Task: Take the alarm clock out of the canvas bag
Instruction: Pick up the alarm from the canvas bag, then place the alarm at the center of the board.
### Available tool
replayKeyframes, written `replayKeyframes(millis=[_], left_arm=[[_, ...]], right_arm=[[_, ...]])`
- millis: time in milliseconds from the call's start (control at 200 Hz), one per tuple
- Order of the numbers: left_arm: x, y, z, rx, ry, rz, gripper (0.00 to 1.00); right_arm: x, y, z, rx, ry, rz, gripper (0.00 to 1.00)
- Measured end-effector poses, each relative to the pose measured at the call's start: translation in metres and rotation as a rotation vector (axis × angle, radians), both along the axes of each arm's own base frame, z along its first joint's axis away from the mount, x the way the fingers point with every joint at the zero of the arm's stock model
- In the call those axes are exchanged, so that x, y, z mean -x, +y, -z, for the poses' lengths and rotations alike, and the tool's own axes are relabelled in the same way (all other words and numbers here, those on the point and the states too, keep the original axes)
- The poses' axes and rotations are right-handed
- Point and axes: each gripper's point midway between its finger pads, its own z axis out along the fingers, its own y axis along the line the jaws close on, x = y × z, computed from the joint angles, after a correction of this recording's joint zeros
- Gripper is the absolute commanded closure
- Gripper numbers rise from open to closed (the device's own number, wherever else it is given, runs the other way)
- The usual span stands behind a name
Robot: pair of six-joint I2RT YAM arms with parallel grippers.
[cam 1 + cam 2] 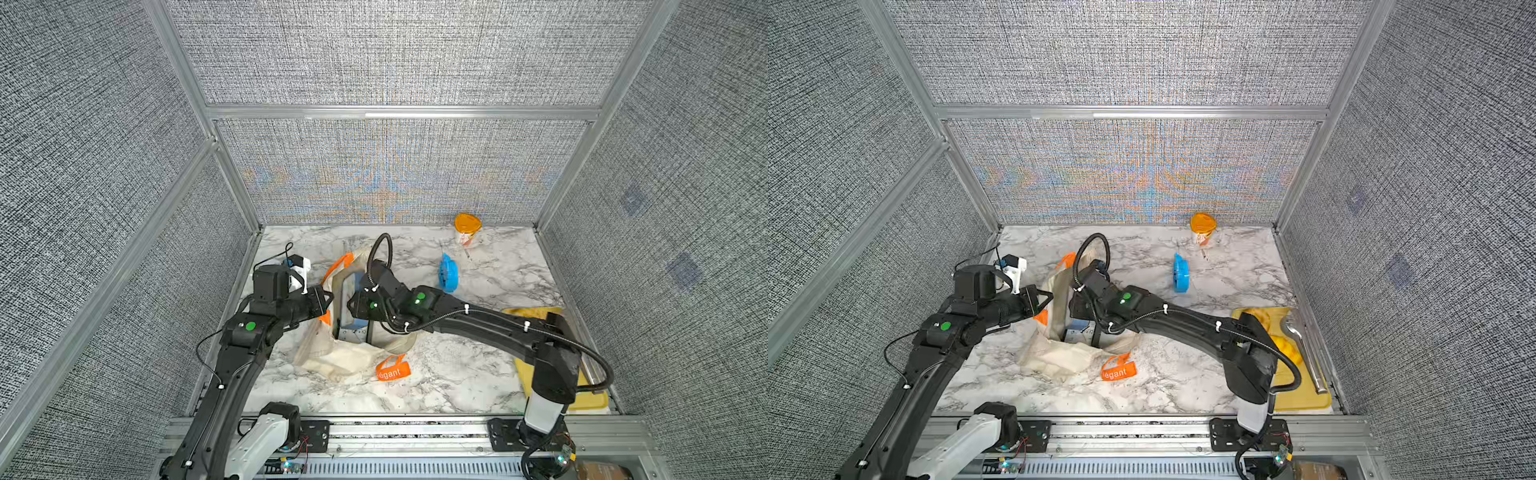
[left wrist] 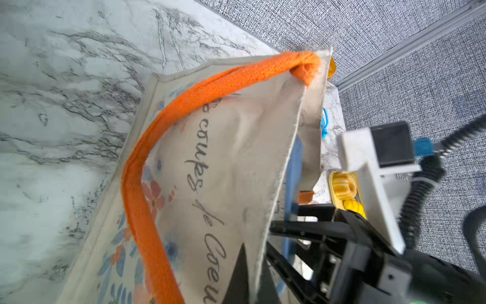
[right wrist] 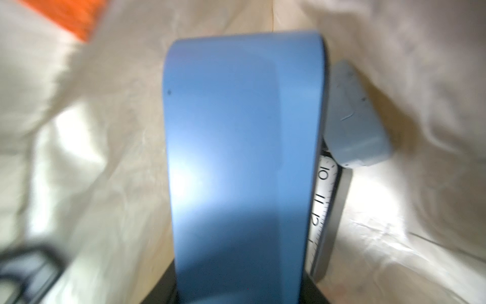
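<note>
At the left, the left gripper point(image 1: 326, 300) is pinched tight on the rim of the canvas bag point(image 1: 332, 357), holding that side up beside its orange handle point(image 2: 147, 168). The bag lies open on the marble tabletop point(image 1: 457, 365). The alarm clock point(image 3: 236, 158), blue-bodied, is inside the bag. The right gripper point(image 1: 353, 328) reaches down into the opening with its jaws closed around the clock. One pad point(image 3: 352, 115) lies against the dial side, and the other is hidden behind the blue body. Further right, well apart from the bag, stand a blue round object point(image 1: 448, 272) and an orange-lidded cup point(image 1: 467, 226). A yellow tray point(image 1: 590, 399) lies at the right edge.
</note>
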Motion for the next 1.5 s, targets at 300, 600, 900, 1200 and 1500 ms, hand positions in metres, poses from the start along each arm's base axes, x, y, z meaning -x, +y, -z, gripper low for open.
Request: replayKeyframes(millis=[300,600,900,1200,1500], left_arm=[[-0.009,0.014,-0.018,-0.070,-0.049,-0.043,1.00],[-0.015,0.029,-0.030,-0.131,-0.091,-0.092,1.00],[-0.018,0.036,-0.050,-0.188,-0.175,-0.086,1.00],[-0.009,0.020,-0.048,-0.173,-0.238,0.035,1.00],[-0.008,0.018,-0.025,-0.145,-0.225,0.035,0.99]], right_arm=[[0.013,-0.039,-0.062,0.063,-0.114,-0.050,0.68],[0.041,-0.095,-0.106,0.109,-0.154,-0.075,0.68],[0.023,-0.169,-0.140,0.183,-0.178,0.037,0.68],[-0.032,-0.224,-0.100,0.372,-0.077,0.113,0.66],[-0.078,-0.210,-0.019,0.509,0.051,0.039,0.66]])
